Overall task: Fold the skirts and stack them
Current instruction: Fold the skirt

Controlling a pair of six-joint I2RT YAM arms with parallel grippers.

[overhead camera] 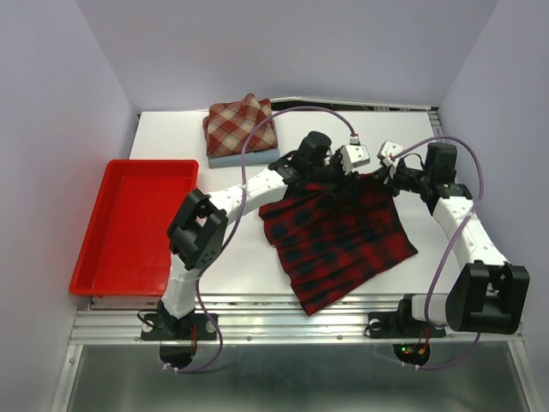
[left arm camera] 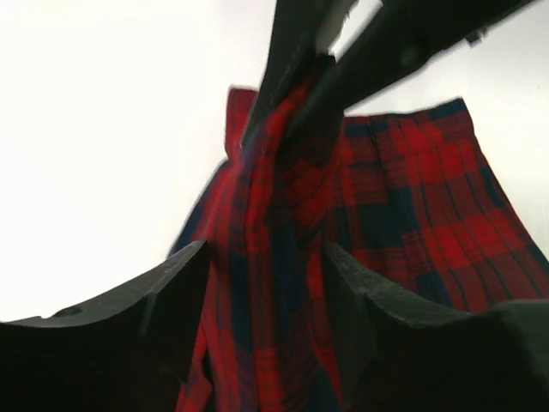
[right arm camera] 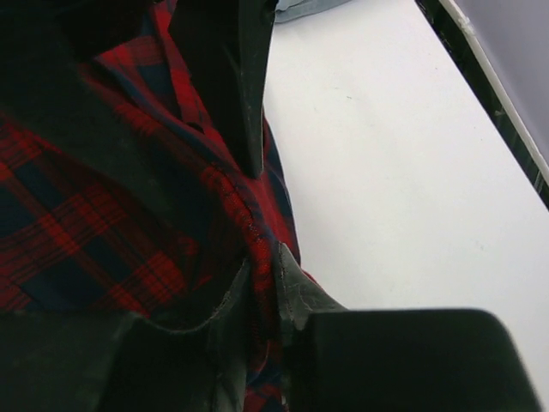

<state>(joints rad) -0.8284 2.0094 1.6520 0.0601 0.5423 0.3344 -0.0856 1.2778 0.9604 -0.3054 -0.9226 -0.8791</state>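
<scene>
1. Bare desk point(overhead camera: 167, 137) lies open at the far left corner and beside the red tray point(overhead camera: 129, 223).
2. The folded check skirt point(overhead camera: 240, 124) blocks the far middle.
3. The plaid skirt point(overhead camera: 339, 240) covers the centre; the left arm point(overhead camera: 249, 193) and right arm point(overhead camera: 459, 227) slant over it.

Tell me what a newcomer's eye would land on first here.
The red and navy plaid skirt spread across the middle of the table, with the left gripper and right gripper close together at its far edge, cloth bunched between their fingers. Next, the red tray at the table's left, and a folded check skirt stacked on a pale blue one at the far edge.
</scene>
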